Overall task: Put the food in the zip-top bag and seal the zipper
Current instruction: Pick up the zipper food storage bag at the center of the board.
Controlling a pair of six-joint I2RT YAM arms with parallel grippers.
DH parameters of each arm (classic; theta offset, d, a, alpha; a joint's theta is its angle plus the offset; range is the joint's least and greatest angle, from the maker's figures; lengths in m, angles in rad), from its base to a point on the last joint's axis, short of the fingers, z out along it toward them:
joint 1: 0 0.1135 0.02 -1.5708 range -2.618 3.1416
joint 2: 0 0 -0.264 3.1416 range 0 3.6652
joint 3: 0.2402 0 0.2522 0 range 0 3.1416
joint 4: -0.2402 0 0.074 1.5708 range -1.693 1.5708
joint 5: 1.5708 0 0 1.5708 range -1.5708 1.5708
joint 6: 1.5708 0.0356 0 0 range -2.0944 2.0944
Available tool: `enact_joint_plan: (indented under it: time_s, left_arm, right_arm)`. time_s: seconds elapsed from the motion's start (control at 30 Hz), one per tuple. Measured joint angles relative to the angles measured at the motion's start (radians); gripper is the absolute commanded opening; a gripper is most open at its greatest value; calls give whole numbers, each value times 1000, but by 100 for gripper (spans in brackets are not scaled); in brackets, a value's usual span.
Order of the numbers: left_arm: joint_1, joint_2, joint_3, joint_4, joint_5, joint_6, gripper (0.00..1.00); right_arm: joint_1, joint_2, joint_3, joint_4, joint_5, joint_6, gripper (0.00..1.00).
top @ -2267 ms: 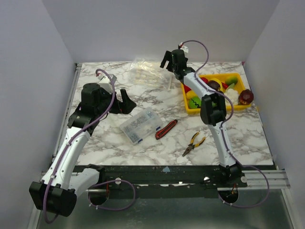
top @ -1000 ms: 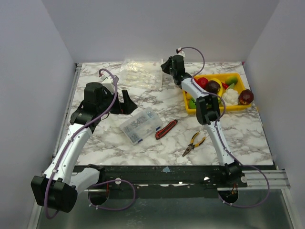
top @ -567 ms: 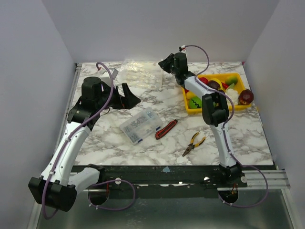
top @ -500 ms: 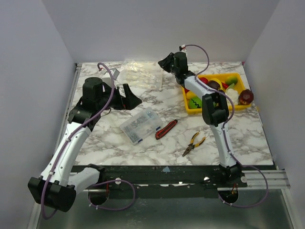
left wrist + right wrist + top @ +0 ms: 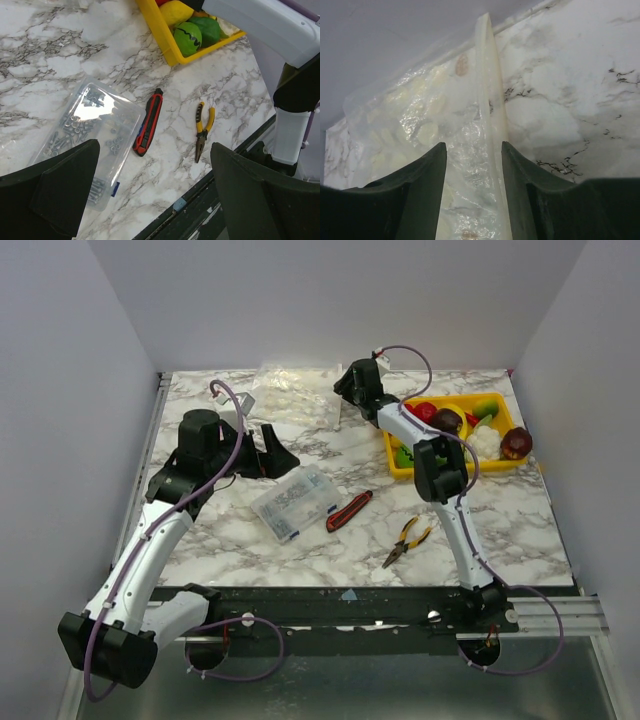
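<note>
While food (image 5: 447, 421) fills the tray (image 5: 165, 42), the zip-top bag (image 5: 290, 392) looks empty; my left tool (image 5: 268, 448) gapes, right tool (image 5: 473, 147) released astride the zipper (image 5: 487, 75).

1. Top view: high above and behind the arms, looking down on the whole bench (image 5: 330, 540).
2. Left wrist view: tilted down at the screw box (image 5: 90, 135), cutter (image 5: 148, 122), pliers (image 5: 203, 130) and yellow tray (image 5: 165, 42), all also in the top view.
3. Right wrist view: low and very close, facing the clear bag (image 5: 420, 130) past its own fingers (image 5: 415, 195). The top view also shows this bag.
</note>
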Motion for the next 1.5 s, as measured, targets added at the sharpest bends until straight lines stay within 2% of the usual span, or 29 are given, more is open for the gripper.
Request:
enact_joint_plan:
  time_s: [0.43,0.6,0.83,0.87,0.93,0.97,1.07,1.17,1.3,1.5]
  left_arm:
    - [0,-4,-31,-6,-3,37,95]
    - [0,-4,-31,-11,-3,48,95]
    - [0,-4,-31,-19,-3,62,95]
    - [0,-4,-31,-22,-3,63,95]
    - [0,-4,-31,-28,-3,63,95]
    - [0,-4,-31,-29,-3,63,95]
    - [0,-4,-31,-31,-3,63,95]
    - [0,-4,-31,-33,-3,63,95]
    - [0,-3,-30,-34,-3,63,94]
    - [0,31,11,-33,-3,41,93]
  right_arm:
    - [0,79,33,44,-37,23,50]
    - [0,92,34,105,-76,65,43]
    - [0,146,43,220,-131,158,43]
    - [0,159,45,236,-144,174,42]
    - [0,188,51,272,-172,211,31]
    - [0,208,64,301,-190,234,23]
    - [1,240,81,343,-228,272,11]
    - [1,243,78,368,-254,299,9]
    - [5,203,11,379,-279,299,1]
    - [15,-7,-163,291,-315,225,1]
